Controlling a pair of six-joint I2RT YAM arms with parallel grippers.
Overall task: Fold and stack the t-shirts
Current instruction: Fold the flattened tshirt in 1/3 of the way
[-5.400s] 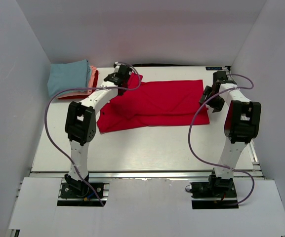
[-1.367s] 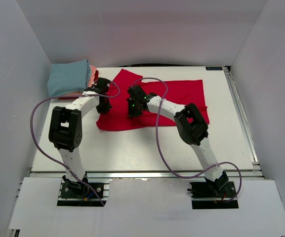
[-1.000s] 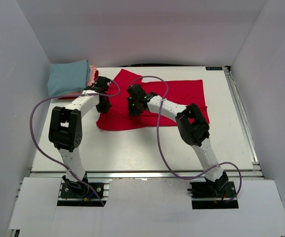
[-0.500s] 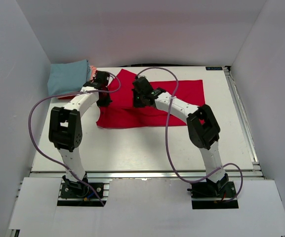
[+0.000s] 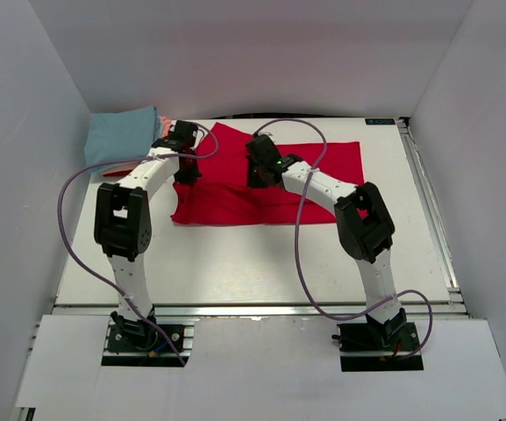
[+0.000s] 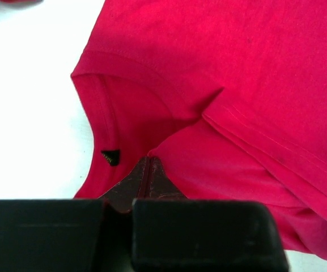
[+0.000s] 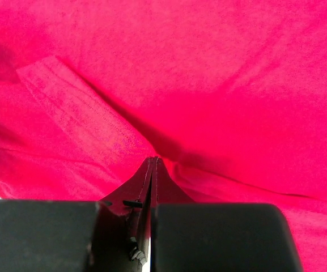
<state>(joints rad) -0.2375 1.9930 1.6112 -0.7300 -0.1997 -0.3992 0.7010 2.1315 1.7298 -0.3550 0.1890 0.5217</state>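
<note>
Red t-shirt (image 5: 310, 171) lies at far centre of table (image 5: 235, 263). Left gripper (image 5: 187, 171) is clamped on cloth beside the collar, at the shirt's 9 o'clock edge. Right gripper (image 5: 258, 175) is pinched shut on a mid-shirt fold. Folded stack (image 5: 121, 136) sits at 10 o'clock from left gripper.

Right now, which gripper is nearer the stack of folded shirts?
Left. The left gripper pinches the red t-shirt just beside the stack; the right gripper pinches it farther right.

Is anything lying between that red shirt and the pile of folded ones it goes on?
Nothing visible lies between the red t-shirt and the folded stack beside it; the left hand pinches the shirt near its collar.
</note>
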